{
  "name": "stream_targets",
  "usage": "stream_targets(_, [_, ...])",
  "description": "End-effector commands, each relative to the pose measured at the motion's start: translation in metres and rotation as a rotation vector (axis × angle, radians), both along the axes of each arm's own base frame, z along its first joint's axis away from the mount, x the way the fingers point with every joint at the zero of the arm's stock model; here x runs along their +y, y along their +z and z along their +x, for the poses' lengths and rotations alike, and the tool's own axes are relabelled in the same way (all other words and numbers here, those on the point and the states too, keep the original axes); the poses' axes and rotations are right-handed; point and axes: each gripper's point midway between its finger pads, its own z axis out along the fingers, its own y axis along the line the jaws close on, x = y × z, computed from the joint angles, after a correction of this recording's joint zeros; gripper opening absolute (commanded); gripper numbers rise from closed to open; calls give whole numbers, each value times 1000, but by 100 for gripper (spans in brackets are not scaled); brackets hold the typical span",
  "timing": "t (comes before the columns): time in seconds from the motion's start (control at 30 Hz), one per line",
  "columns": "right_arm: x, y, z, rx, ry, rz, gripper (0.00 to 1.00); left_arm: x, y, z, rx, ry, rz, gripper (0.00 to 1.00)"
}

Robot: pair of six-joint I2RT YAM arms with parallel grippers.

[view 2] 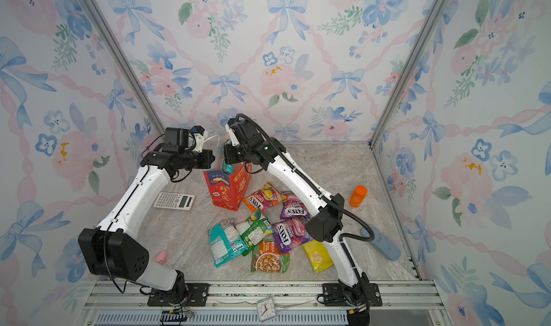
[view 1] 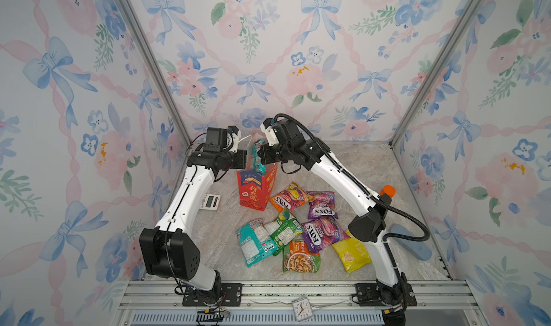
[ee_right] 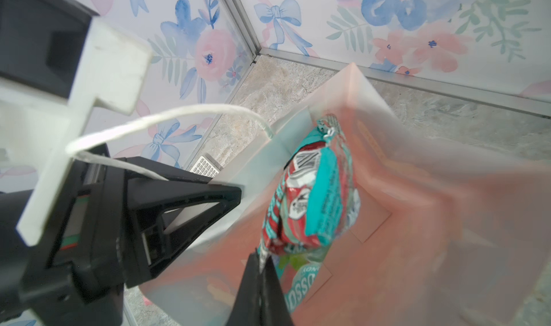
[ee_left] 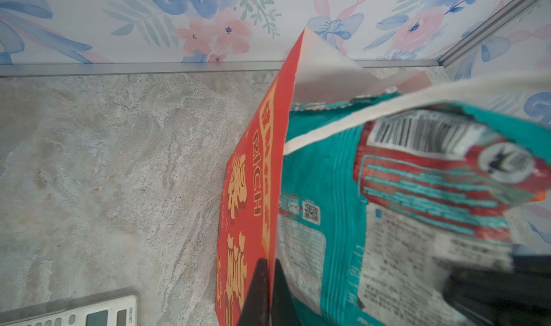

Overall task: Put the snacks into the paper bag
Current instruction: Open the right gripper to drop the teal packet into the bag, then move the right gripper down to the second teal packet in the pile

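Red paper bag (view 1: 256, 191) with gold characters, teal packet (view 1: 258, 158), wallpaper (view 1: 268, 56) of blue bows.

The left arm (view 1: 190, 196) and right arm (view 1: 337, 172) rise from their bases, bend at the elbows and lean inward, so the wrists almost meet. The left gripper (ee_left: 269, 282) is pinched tight on the wall of the paper bag (ee_left: 253, 190). The right gripper (ee_right: 262, 261) is clamped on the edge of a teal packet (ee_right: 316, 196).
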Motion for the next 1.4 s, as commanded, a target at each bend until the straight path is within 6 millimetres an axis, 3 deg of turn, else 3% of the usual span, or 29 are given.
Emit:
stream_targets(0.0, [4,14,8,-17,-10,61,0,-4,11,-5,-36,-31,-3,0])
stream_targets(0.33, [1,2,16,24,-27,74,2,-2,4,-7,-24,-25,12,0])
stream_targets(0.4, [0,4,16,21,-29,81,7,0,4,-7,-24,-21,17,0])
stream_targets(0.53, [-3,9,15,14,-28,87,32,1,4,-7,-26,-17,20,0])
stream_targets(0.7, [-6,24,10,-9,-15,103,51,1,2,-7,-23,-14,23,0])
stream_targets(1.13, [-13,71,-19,-86,76,225,68,4,0,-8,-17,1,29,0])
stream_targets(1.37, [-29,88,-43,-190,124,267,87,4,1,-7,-18,7,27,0])
